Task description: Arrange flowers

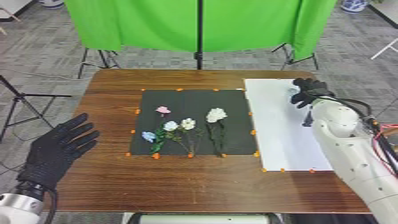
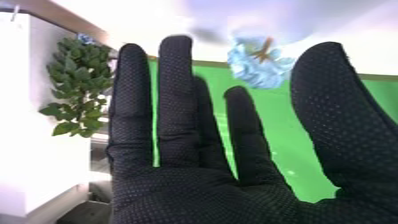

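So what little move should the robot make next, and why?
I'd guess closing the right hand round the pale blue flower: its fingers are straight, not curled round the bloom, while the pink flower and the big white flower lie on the black mat, waiting to be arranged.

We mark passage along the table's (image 1: 195,192) near edge and over the white board's (image 1: 289,145) near left corner. Obstacles: flowers (image 1: 217,115) on the black mat (image 1: 182,98), right hand (image 1: 311,92) over the board's far right corner, white arm (image 1: 348,150) over its right edge.

Head view bright, fairly even; right wrist view partly washed out, perhaps from glare.
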Robot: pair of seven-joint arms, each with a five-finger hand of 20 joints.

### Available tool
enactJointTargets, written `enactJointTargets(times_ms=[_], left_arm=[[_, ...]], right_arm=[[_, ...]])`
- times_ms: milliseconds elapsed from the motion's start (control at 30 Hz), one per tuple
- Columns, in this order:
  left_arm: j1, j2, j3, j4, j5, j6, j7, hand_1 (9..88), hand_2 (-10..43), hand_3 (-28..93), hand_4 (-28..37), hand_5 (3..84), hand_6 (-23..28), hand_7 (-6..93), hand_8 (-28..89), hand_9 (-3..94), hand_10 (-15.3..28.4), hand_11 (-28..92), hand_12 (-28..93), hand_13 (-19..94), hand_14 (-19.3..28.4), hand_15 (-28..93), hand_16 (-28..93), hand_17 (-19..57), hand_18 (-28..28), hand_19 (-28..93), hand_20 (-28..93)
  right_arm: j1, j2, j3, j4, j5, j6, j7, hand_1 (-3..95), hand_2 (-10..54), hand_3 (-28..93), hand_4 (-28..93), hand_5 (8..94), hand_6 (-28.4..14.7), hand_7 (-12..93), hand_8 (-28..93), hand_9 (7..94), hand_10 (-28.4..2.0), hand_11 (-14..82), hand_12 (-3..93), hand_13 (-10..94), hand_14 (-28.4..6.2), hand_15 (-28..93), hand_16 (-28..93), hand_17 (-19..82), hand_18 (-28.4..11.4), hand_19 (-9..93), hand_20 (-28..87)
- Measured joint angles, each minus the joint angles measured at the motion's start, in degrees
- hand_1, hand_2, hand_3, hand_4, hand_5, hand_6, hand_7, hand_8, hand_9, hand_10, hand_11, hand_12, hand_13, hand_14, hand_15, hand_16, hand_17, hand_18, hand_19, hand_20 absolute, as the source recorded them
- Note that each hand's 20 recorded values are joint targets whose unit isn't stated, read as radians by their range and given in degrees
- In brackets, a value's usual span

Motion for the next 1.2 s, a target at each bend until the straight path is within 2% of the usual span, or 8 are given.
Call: enactJointTargets(times_ms=[133, 200, 233, 267, 400, 600, 967, 1200], left_arm=[[-0.2, 0.00, 0.09, 0.09, 0.00, -0.05, -0.05, 25.7, 1.4, 72, -23.7, 36.0, 2.6, 21.4, -11, 28.4, 12.5, 26, 14, 23, 14.9, 34, -1, -11.0, 21.0, 45, 6], [-0.2, 0.02, 0.09, 0.10, 0.00, -0.06, -0.09, 25.8, 1.4, 72, -23.7, 36.0, 2.6, 21.5, -11, 28.4, 12.5, 26, 14, 23, 14.9, 34, -1, -11.0, 21.0, 45, 6], [-0.3, 0.03, 0.09, 0.11, 0.00, -0.06, -0.10, 25.8, 1.4, 72, -23.7, 36.0, 2.6, 21.5, -11, 28.4, 12.4, 26, 13, 23, 14.9, 35, -1, -11.0, 21.0, 45, 6], [-0.3, 0.04, 0.09, 0.12, 0.00, -0.07, -0.11, 25.8, 1.4, 72, -23.7, 36.0, 2.6, 21.5, -11, 28.4, 12.4, 26, 13, 23, 14.9, 35, -1, -11.0, 21.0, 45, 6], [-0.4, 0.06, 0.09, 0.20, 0.00, -0.11, -0.21, 25.8, 1.5, 72, -23.7, 36.0, 2.6, 21.5, -11, 28.4, 12.4, 26, 14, 23, 14.9, 35, -1, -11.0, 21.0, 45, 6], [-0.7, 0.11, 0.11, 0.42, 0.00, -0.22, -0.37, 25.7, 1.4, 72, -23.6, 36.0, 2.6, 21.4, -11, 28.4, 12.3, 26, 14, 23, 14.9, 34, -1, -11.0, 21.0, 45, 6], [-0.7, 0.11, 0.10, 0.44, 0.00, -0.33, -0.55, 25.8, 1.5, 72, -23.8, 36.0, 2.6, 21.4, -11, 28.4, 12.3, 26, 14, 23, 14.9, 35, -1, -11.0, 21.0, 45, 6], [-0.9, 0.07, 0.34, 0.45, 0.02, -0.35, -0.61, 25.8, 1.5, 72, -23.8, 36.0, 2.6, 21.4, -11, 28.4, 12.3, 26, 14, 23, 14.9, 35, -1, -11.0, 21.0, 45, 6]], right_arm=[[0.1, -0.7, -0.2, 0.4, -0.1, 0.0, -1.3, 37.6, -9.5, 84, -28, 39.1, 1.8, 33, -23, 54.3, -7.7, 40.1, 18.6, 68, -1.5, 48, 19, 28, -14.0, 70, 24], [0.1, -0.8, -0.4, 0.5, -0.1, 0.1, -2.0, 39.6, -9.5, 81, -28, 45.6, 2.2, 33, -23, 62.2, -6.1, 34.4, 24.2, 72, -1.1, 47, 22, 29, -14.0, 71, 26], [0.1, -0.9, -0.5, 0.5, -0.1, 0.3, -2.4, 41.9, -9.0, 78, -28, 51.9, 2.7, 35, -22, 69.5, -5.0, 27.0, 31.3, 75, -0.8, 47, 23, 30, -14.0, 72, 29], [0.0, -0.9, -0.6, 0.5, -0.1, 0.6, -2.9, 43.9, -8.2, 76, -28, 55.5, 2.4, 40, -19, 74.3, -4.3, 22.8, 35.1, 77, -0.7, 48, 23, 32, -14.2, 73, 30], [-0.2, -0.9, -1.3, 0.5, 0.0, 3.2, -4.6, 48.0, -6.9, 77, -28, 72.9, 2.0, 42, -13, 87.0, -3.6, 24.1, 35.7, 86, -0.6, 49, 24, 37, -15.0, 79, 34], [-3.1, -0.1, -1.5, -3.0, 2.2, 7.0, -6.4, 48.0, -8.7, 80, -28, 75.7, 1.4, 41, -13, 89.1, -3.5, 23.0, 36.6, 88, -0.5, 49, 25, 38, -15.0, 80, 35], [-17.8, 1.1, 2.4, -24.3, 4.5, 6.5, -16.6, 47.7, -9.2, 81, -28, 75.9, 1.3, 41, -12, 89.5, -3.6, 22.4, 37.5, 88, -0.3, 50, 26, 38, -15.1, 80, 35], [-21.1, -0.6, -1.0, -28.2, 2.8, 5.5, -17.5, 47.2, -9.2, 81, -28, 75.1, 1.5, 41, -12, 89.1, -3.4, 22.0, 38.2, 87, -0.2, 50, 26, 38, -15.1, 80, 35]])
